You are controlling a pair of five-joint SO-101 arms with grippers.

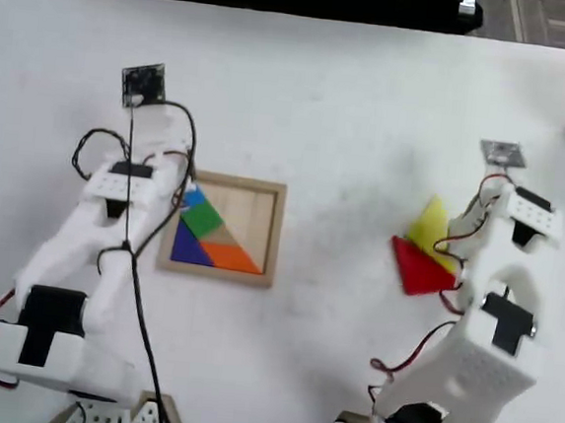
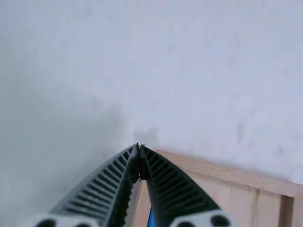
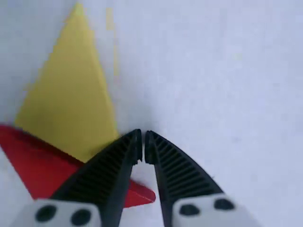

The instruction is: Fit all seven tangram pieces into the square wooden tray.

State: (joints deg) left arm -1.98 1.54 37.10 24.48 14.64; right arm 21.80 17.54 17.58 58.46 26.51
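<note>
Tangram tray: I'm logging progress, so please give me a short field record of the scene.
tray: on table, partly filled
in tray: light-blue piece, green piece, indigo piece, orange piece
outside tray: yellow piece, red piece, touching, on table
left gripper: shut, at tray's rim
right gripper: shut, by yellow and red pieces

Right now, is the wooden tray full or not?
Not full. Bare wood shows in the tray, and the yellow triangle and red triangle lie outside it on the table.

High camera down over whole table; wrist cameras close above it, at tray corner and yellow triangle.
</note>
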